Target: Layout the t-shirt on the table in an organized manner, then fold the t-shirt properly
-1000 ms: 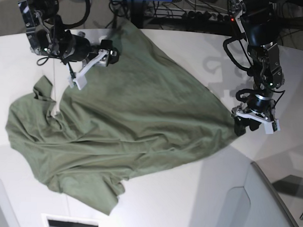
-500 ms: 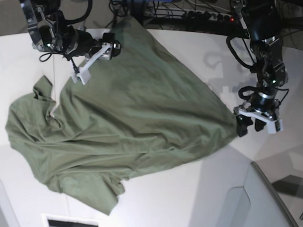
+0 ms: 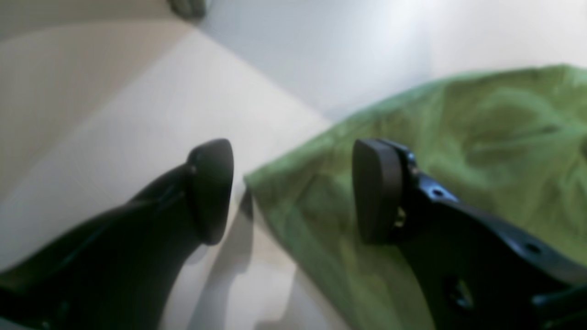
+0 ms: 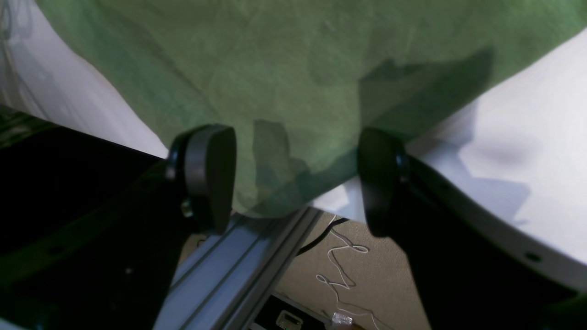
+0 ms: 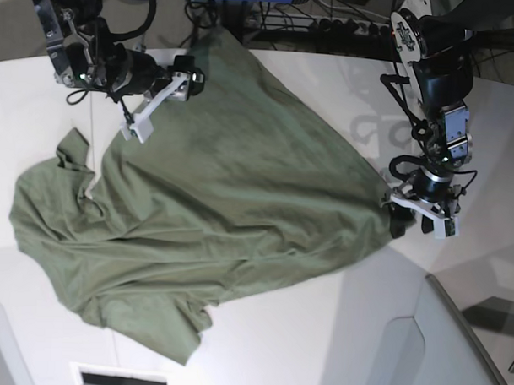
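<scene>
The t-shirt (image 5: pixel 214 208) is lying spread and creased on the table (image 5: pixel 329 77), its far corner hanging past the table's edge. The right gripper (image 4: pixel 296 178) is hovering over that corner, jaws spread, pinching nothing. The left gripper (image 3: pixel 293 190) is hanging spread above a blurred shirt edge. The collar is not making itself out anywhere.

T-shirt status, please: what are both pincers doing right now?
Left pincer open at a t-shirt corner. Right pincer open over the far edge. T-shirt rumpled on the table, unfolded. Nothing in the way.
</scene>
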`<move>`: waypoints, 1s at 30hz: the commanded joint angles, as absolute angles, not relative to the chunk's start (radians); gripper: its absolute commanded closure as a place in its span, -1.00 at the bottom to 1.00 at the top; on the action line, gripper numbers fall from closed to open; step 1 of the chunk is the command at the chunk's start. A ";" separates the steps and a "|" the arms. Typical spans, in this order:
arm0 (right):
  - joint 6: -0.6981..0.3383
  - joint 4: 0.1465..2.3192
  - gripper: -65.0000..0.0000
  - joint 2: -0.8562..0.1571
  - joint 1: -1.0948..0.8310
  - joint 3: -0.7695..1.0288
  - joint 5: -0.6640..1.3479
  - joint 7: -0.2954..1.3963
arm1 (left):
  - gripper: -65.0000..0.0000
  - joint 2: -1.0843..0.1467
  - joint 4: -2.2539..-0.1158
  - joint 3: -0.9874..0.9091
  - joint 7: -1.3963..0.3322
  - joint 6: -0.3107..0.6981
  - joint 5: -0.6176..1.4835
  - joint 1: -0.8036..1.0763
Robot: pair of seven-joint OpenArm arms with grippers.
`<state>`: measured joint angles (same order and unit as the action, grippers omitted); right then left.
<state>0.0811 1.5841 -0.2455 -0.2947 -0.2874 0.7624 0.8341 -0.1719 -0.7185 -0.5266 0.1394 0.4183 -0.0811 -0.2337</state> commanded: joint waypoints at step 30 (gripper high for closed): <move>0.076 1.604 -0.20 -0.249 -0.291 -0.285 0.774 0.828 | 1.00 -0.228 -0.598 -0.527 0.160 0.352 -0.073 -0.323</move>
